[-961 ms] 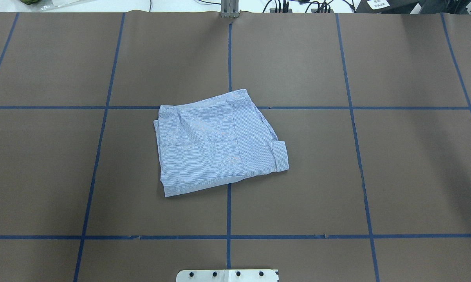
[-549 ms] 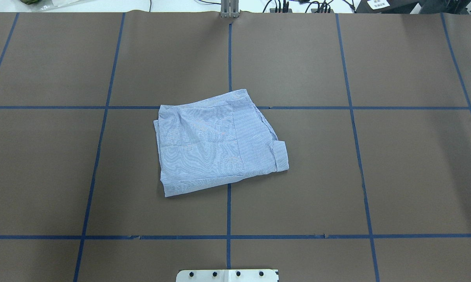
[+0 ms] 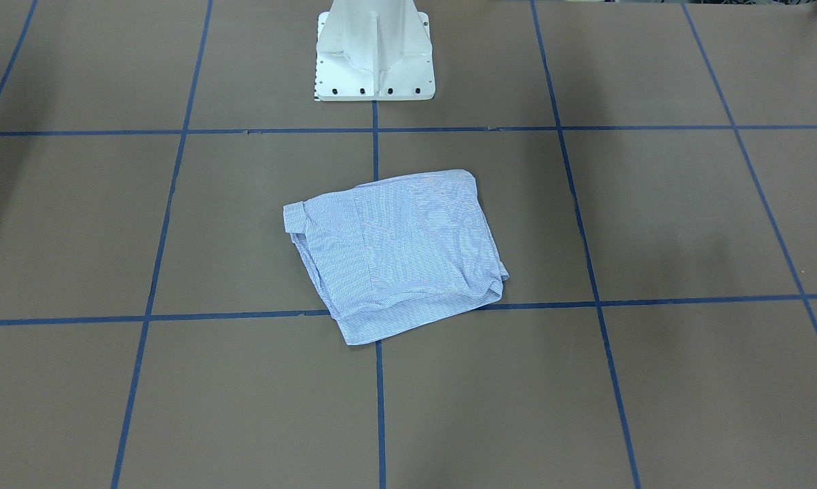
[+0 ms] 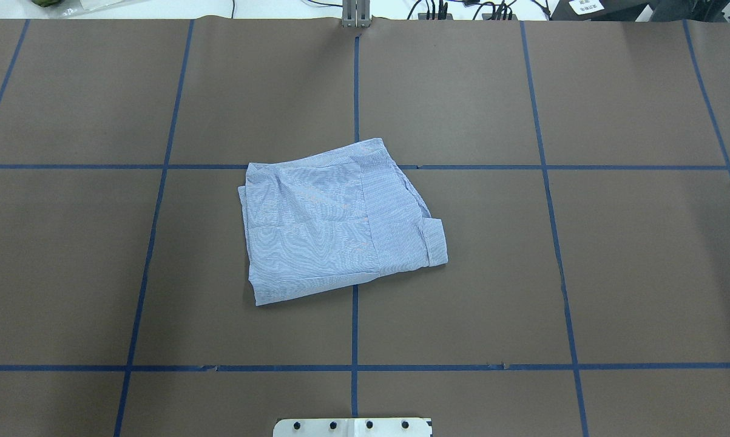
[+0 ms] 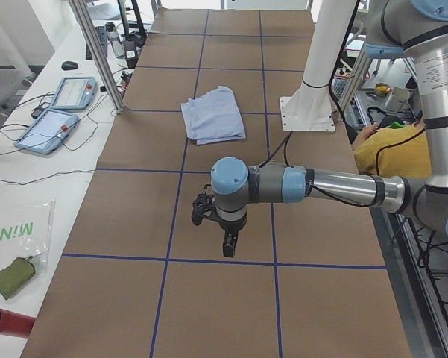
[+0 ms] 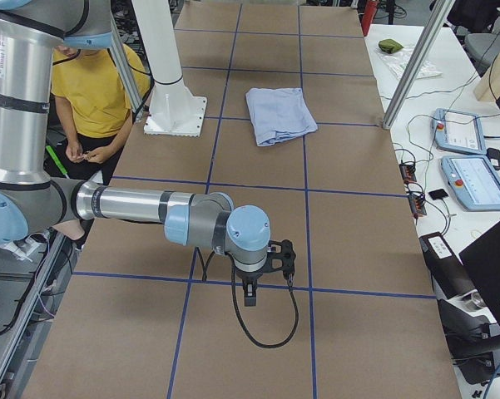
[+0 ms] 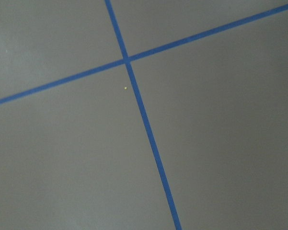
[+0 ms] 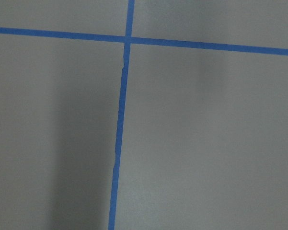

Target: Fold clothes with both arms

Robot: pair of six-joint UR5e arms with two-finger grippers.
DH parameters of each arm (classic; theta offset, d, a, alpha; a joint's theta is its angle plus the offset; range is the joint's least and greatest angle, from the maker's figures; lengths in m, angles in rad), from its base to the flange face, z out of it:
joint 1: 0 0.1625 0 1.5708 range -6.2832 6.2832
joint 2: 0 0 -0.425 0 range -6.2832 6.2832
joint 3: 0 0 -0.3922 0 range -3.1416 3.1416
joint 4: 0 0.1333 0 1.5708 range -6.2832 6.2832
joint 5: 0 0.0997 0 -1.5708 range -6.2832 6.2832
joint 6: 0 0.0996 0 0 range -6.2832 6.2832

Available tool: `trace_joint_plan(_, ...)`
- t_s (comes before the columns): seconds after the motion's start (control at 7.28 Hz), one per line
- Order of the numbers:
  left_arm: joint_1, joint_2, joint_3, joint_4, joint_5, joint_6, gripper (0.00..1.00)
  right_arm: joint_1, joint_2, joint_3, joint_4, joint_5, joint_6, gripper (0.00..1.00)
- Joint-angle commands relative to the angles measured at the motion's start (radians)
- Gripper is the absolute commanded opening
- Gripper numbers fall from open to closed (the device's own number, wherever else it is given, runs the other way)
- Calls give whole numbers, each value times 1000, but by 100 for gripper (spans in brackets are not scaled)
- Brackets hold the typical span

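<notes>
Left tool [image 5: 228,247] and right tool [image 6: 249,296] downward, well apart from folded shirt [image 4: 334,224]; grip state indiscernible.

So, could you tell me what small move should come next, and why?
Probably bring the right pincer toward the shirt: it lies folded, but a flap juts out on the robot's right side, and that pincer hangs far from it.

Light blue, finely white-striped shirt [image 4: 334,221] on brown table [image 4: 613,255] gridded with blue tape [image 4: 354,340]
</notes>
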Motion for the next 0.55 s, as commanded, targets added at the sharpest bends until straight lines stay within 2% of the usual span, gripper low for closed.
trace_joint_plan(0.0, -4, -41, -1, 6, -10, -9, 100, 2, -4, 2, 0, 0, -2, 100)
trace_joint_plan(0.41, -4, -39, -2, 6, 2, -2, 100, 4, -18, 15, 2, 0, -1, 100)
